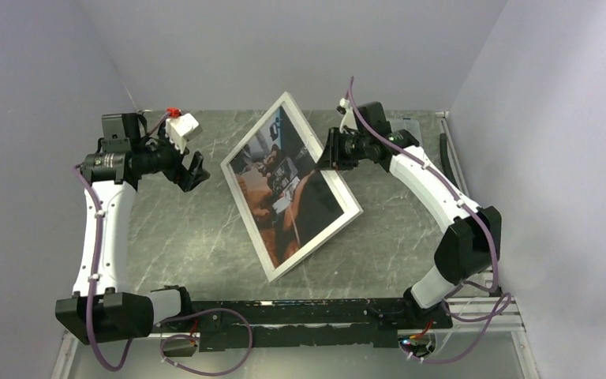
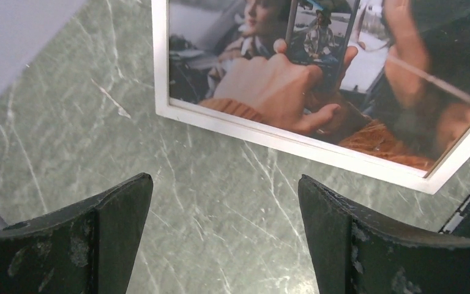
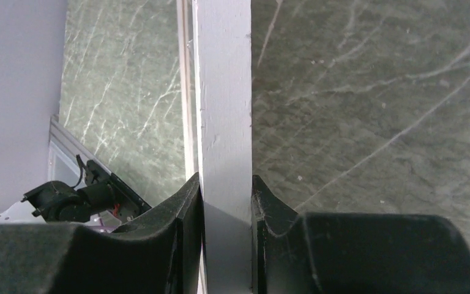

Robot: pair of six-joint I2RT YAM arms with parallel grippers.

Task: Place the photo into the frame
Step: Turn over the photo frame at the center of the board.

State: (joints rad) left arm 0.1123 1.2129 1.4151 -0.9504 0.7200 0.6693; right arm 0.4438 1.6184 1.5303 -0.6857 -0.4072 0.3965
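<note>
- Closest to the arm bases (image 1: 110, 316), the frame (image 1: 246, 221) has its near corner low on the table (image 1: 173, 245), seemingly resting there; it sits skewed, one corner toward each arm, white front up.
- The photo (image 1: 288, 185) shows through the front, dark with orange and skin tones, filling the opening from rail to rail; I judge the insertion done, and the step in hand to be laying the loaded frame flat.
- The left gripper (image 1: 196, 172) hangs spread wide over bare table, grasping nothing; it is just beside the frame's left corner and apart from it; its wrist view shows the fingers (image 2: 122, 208) parted, with the white rail (image 2: 281, 144) and the photo (image 2: 294, 79) beyond them.
- Farther back, the right gripper (image 1: 325, 154) is clenched on the frame's far-right rail; its wrist view shows the fingers (image 3: 183, 214) pressed against both faces of the rail (image 3: 223, 92), with table visible past it, so that side looks raised.
- To do it well, lower the right side slowly, pivoting on the near corner; keep the pinch until the rail meets the table, since so thin a rail may slip or twist; let go only once it lies flat.
- The left gripper could steady the left rail from outside, never pressing on the glazed front; whether the back is fastened cannot be told from these views.
</note>
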